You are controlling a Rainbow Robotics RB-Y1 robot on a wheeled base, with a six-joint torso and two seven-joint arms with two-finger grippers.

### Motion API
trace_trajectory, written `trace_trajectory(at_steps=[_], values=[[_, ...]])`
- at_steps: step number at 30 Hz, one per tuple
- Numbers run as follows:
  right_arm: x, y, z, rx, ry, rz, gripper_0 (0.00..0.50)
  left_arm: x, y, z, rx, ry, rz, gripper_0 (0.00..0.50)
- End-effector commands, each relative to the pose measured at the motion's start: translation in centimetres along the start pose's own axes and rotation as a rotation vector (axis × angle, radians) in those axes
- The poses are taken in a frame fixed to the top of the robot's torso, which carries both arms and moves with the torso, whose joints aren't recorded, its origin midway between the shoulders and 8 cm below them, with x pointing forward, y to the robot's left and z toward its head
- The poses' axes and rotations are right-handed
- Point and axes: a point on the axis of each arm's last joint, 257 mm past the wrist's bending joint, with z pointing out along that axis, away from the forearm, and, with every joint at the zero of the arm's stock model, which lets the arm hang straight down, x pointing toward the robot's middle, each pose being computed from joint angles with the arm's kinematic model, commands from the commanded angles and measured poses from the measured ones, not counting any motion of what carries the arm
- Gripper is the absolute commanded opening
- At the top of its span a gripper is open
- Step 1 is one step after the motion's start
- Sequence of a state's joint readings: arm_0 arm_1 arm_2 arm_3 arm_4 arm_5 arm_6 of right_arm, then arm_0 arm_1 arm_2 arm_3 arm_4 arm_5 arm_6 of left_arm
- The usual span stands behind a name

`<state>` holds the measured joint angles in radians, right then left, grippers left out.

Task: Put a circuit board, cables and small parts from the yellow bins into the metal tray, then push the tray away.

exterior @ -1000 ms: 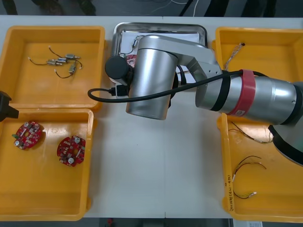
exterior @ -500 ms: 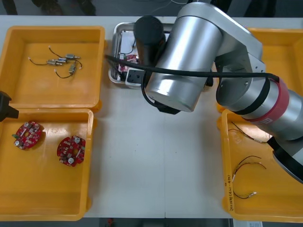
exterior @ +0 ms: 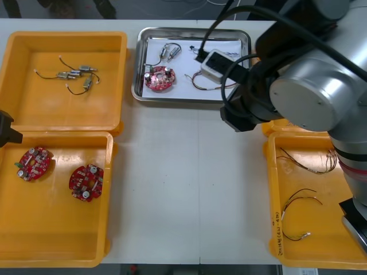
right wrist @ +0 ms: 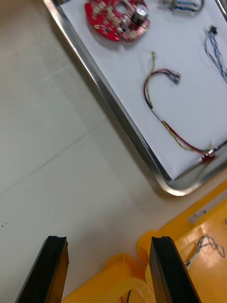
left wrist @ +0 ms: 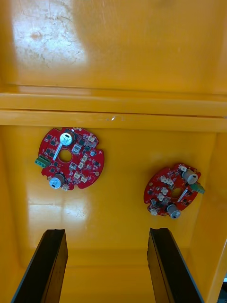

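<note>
The metal tray (exterior: 189,98) stands at the table's far middle, white inside. In it lie a red circuit board (exterior: 159,78), a small metal part (exterior: 170,51) and a red and yellow cable (exterior: 205,82). My right arm (exterior: 298,86) reaches over the tray's right end. In the right wrist view my right gripper (right wrist: 111,270) is open and empty above the table, short of the tray rim (right wrist: 118,113); past it lie the board (right wrist: 116,16), the cable (right wrist: 161,94) and a blue and white cable (right wrist: 215,49). My left gripper (left wrist: 106,265) hangs open over two circuit boards (left wrist: 71,157) (left wrist: 172,191).
The far left bin (exterior: 17,69) holds several small metal parts (exterior: 74,74). The near left bin (exterior: 109,189) holds two boards (exterior: 34,163). Black cables (exterior: 301,200) lie in the near right bin (exterior: 272,195). Bare table (exterior: 189,183) lies between the bins.
My right arm has swung from over the tray back towards the right, uncovering the board and cables in it. The left arm has not moved.
</note>
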<state>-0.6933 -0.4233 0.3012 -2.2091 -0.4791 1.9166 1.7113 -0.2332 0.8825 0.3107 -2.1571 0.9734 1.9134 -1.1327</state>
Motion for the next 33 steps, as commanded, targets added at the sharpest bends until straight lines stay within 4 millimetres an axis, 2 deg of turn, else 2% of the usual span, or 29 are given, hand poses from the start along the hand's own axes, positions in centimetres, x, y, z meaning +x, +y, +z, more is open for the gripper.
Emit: trace_trajectory(at_steps=[1,9,14,17,26,33], values=[[4.1,-3.7,-1.3,0.064,0.001,0.181,0.5,-0.2,1.1,-1.2,-0.037,-0.018,0.071,0.5],[8.3,-7.7,-2.6,0.132,0.007,0.369,0.5,-0.2,1.1,-1.2,-0.037,-0.018,0.071,0.5],[12.7,-10.3,-3.0,0.2,0.056,0.493,0.5,-0.2,1.1,-1.2,-0.037,-0.018,0.071,0.5],[15.2,-11.2,-3.0,0.22,0.092,0.56,0.5,-0.2,1.1,-1.2,-0.037,-0.018,0.071,0.5],[21.6,-12.8,-3.7,0.208,0.156,0.708,0.5,-0.2,1.1,-1.2,-0.037,-0.018,0.071,0.5],[24.5,-13.1,-4.8,0.21,0.182,0.746,0.5,-0.2,1.1,-1.2,-0.037,-0.018,0.071,0.5]])
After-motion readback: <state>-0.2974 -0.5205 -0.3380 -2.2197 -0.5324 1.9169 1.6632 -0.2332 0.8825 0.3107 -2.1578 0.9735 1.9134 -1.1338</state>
